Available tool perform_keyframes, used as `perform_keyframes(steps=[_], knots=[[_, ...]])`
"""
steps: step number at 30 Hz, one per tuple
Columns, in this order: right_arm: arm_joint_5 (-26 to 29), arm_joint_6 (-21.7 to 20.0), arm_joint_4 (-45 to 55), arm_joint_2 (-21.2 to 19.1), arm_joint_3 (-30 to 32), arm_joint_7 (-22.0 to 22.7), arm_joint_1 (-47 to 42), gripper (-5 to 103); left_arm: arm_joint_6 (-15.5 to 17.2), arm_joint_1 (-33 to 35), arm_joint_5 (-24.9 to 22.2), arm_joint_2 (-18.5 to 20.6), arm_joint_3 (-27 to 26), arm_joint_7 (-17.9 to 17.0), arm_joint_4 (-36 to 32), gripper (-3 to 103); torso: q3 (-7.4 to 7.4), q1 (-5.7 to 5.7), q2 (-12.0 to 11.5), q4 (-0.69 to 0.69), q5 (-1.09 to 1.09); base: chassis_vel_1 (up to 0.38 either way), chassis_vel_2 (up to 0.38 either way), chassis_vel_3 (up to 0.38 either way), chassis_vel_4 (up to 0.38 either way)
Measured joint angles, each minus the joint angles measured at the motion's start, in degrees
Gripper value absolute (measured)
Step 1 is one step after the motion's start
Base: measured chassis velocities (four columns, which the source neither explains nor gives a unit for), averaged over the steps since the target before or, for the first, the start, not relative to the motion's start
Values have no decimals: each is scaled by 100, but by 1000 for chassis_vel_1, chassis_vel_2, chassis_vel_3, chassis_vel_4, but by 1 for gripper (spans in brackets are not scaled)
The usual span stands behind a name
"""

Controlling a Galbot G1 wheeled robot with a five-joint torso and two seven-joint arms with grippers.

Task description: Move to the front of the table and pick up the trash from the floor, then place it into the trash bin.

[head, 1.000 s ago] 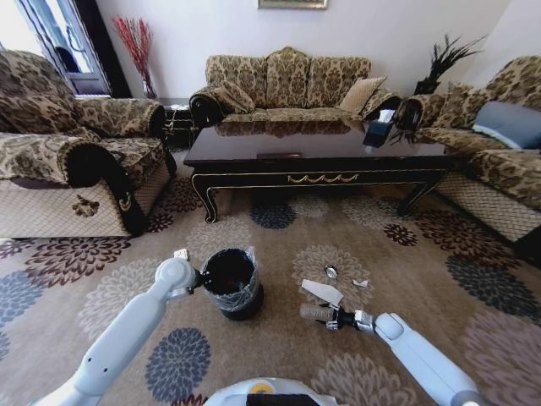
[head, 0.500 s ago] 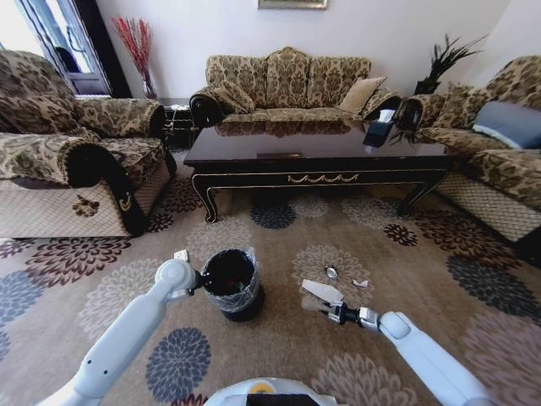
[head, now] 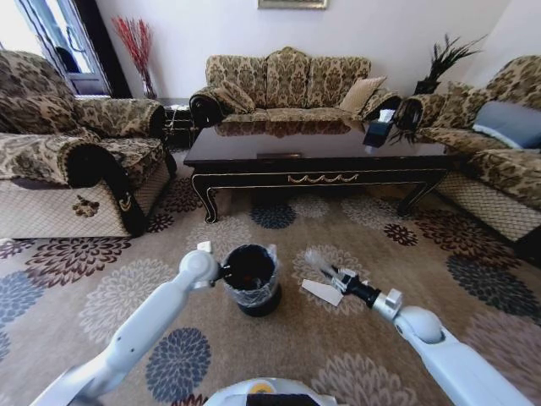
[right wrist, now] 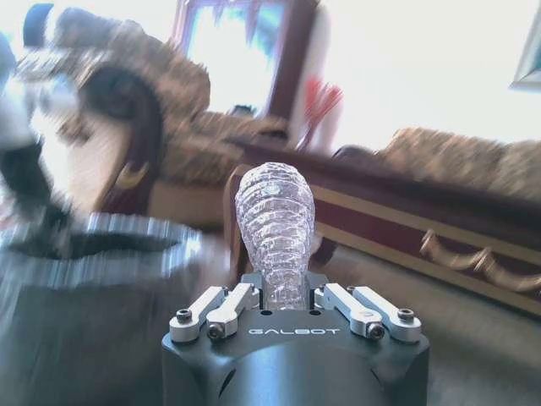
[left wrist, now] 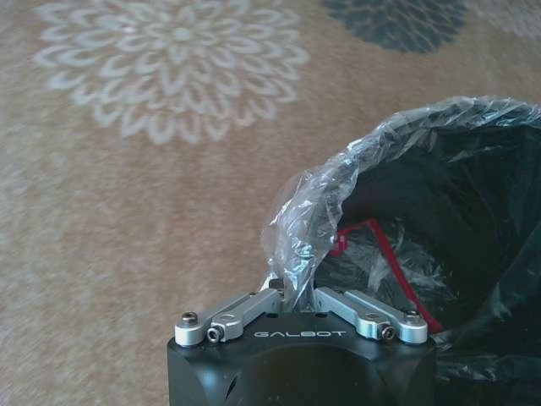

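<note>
The left gripper (left wrist: 292, 296) pinches the clear bag at the rim of the bin (head: 252, 279), which stands on the floor (head: 101, 296) in front of the coffee table (head: 317, 152); in the left wrist view the crinkled liner (left wrist: 317, 199) rises between the closed-in fingers, and a red strip lies inside the black bin (left wrist: 439, 245). The right gripper (head: 340, 277) is clamped on the clear bottle (head: 319, 263), held up off the carpet just right of the bin. In the right wrist view the ribbed bottle (right wrist: 275, 224) stands straight out from between the fingers, with the bin rim (right wrist: 101, 241) close beside it. A flat white piece (head: 322, 293) lies on the floor below the bottle, between the bin and the right arm.
</note>
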Motion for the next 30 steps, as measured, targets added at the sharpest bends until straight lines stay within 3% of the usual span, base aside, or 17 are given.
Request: perform_keyframes(steps=[2,9,12,14,17,20,23,30], knots=[[142,-118,443,60,87,382,-111,23,-14,-241,-52,-201,342,-68,71,0,0,0,0,1,0,0,0,0,0],[537,-458,1479,273,130,1062,-316,23,-44,-717,-95,-789,1070,-140,476,0,0,0,0,-2,0,0,0,0,0],[935,-762,1987,394,25,1407,-405,23,-49,-948,-138,-1119,1377,-158,593,0,0,0,0,4,0,0,0,0,0],[986,-794,2048,415,17,1443,-428,23,-51,-994,-151,-1192,1442,-166,614,0,0,0,0,4,0,0,0,0,0],[996,-859,2213,591,63,1528,-650,23,-52,-1212,-247,-1657,1705,-207,733,0,-1,0,0,-5,0,0,0,0,0],[872,-844,2144,637,14,1529,-668,23,-55,-1254,-261,-1772,1773,-202,741,0,-1,0,0,-5,0,0,0,0,0],[720,-792,2026,683,-26,1515,-684,23,-66,-1259,-250,-1798,1795,-243,733,0,0,0,0,3,0,0,0,0,0],[665,-746,1866,698,-14,1453,-703,23,-87,-1225,-258,-1686,1787,-255,572,0,0,0,0,0,-1,0,0,0,0]])
